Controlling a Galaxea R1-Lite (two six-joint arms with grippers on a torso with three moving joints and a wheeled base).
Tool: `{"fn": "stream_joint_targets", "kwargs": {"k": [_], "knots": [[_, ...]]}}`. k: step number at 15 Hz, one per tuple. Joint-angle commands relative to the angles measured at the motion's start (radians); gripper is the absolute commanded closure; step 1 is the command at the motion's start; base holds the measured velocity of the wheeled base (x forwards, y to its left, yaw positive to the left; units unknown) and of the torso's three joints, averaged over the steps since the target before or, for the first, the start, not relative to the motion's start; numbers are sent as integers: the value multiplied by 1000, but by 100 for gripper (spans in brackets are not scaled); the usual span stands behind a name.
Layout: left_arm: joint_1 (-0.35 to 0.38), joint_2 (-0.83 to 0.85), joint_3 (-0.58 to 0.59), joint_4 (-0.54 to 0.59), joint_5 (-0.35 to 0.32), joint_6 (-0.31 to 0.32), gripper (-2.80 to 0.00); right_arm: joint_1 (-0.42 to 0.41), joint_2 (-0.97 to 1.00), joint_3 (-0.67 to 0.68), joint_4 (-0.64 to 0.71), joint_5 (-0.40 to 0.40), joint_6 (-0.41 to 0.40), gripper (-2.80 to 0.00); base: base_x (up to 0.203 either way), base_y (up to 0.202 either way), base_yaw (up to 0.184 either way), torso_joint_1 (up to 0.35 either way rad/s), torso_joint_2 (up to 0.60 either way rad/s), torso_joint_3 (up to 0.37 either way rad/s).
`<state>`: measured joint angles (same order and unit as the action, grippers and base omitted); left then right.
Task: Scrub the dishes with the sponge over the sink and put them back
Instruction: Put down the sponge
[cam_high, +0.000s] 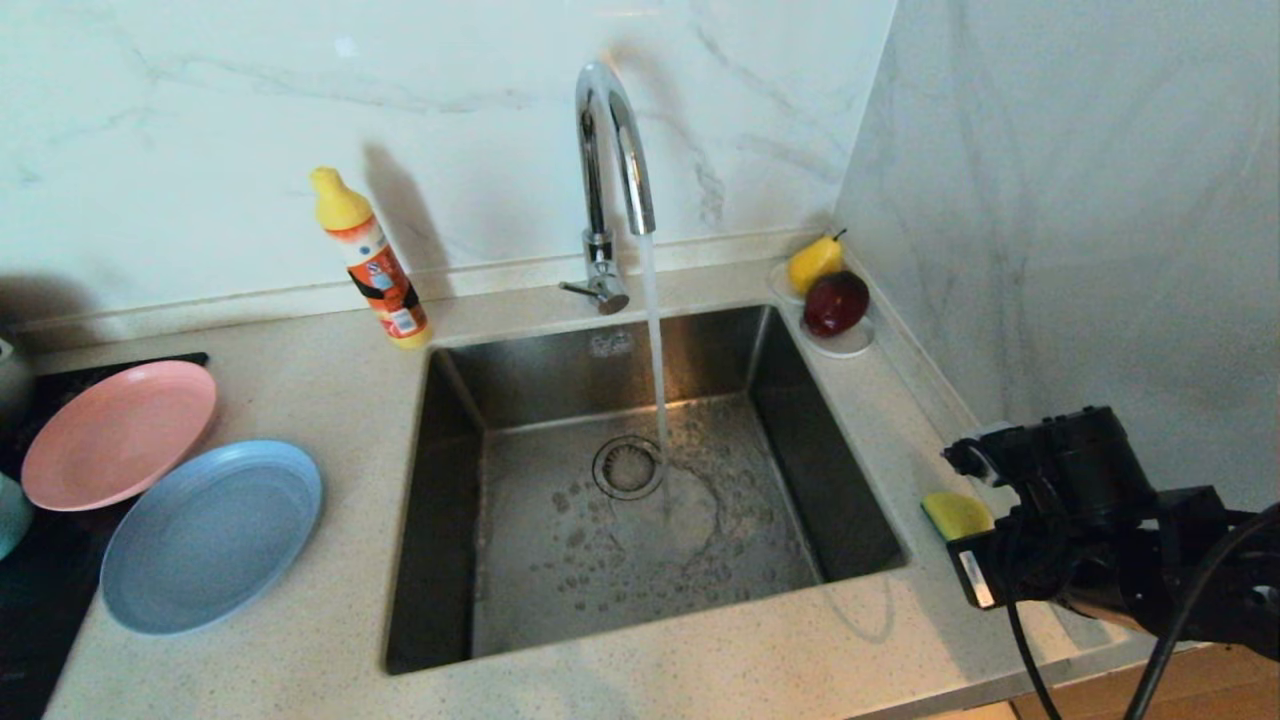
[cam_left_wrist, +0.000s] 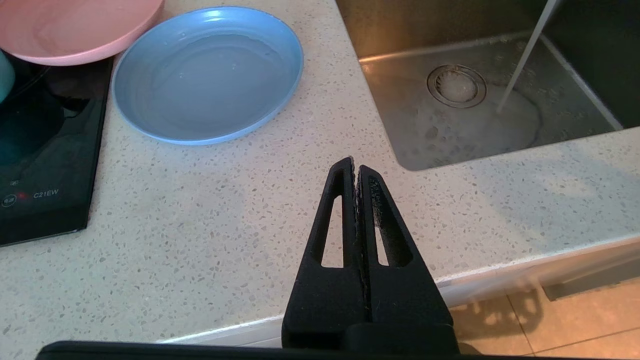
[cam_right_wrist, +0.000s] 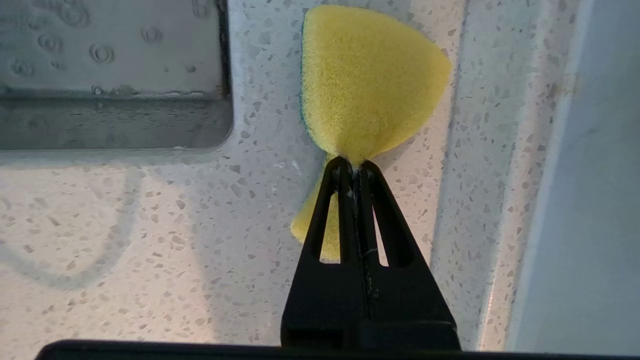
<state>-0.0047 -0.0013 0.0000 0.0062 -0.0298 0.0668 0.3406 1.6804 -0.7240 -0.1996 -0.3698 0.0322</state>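
While water runs, right jaws pinch sponge (cam_right_wrist: 367, 85).

Home kitchen: steel sink (cam_high: 640, 500), running tap (cam_high: 610, 180), speckled stone counter (cam_high: 330, 400), marble backsplash, induction hob (cam_left_wrist: 45, 165).

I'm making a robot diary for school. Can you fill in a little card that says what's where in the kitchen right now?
tap: running into the sink
sponge: pinched by the right gripper, on the counter right of the sink
left gripper: shut, holding nothing, above the counter
pink plate: left of the sink
blue plate: beside the pink plate
soap bottle: by the wall
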Motion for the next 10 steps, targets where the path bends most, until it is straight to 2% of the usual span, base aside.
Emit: {"fn": "stream_joint_targets", "kwargs": {"k": [1, 5, 6, 10], "knots": [[0, 0, 6, 0, 1, 1, 0, 0, 7, -2, 0, -6, -2, 0, 0, 0, 0, 0, 0, 0], [0, 0, 6, 0, 1, 1, 0, 1, 10, 2, -1, -37, -5, 0, 0, 0, 0, 0, 0, 0], [0, 0, 6, 0, 1, 1, 0, 1, 10, 1, -1, -37, -5, -280, 0, 0, 0, 0, 0, 0], [0, 0, 6, 0, 1, 1, 0, 1, 12, 2, -3, -37, -8, -280, 0, 0, 0, 0, 0, 0]]}}
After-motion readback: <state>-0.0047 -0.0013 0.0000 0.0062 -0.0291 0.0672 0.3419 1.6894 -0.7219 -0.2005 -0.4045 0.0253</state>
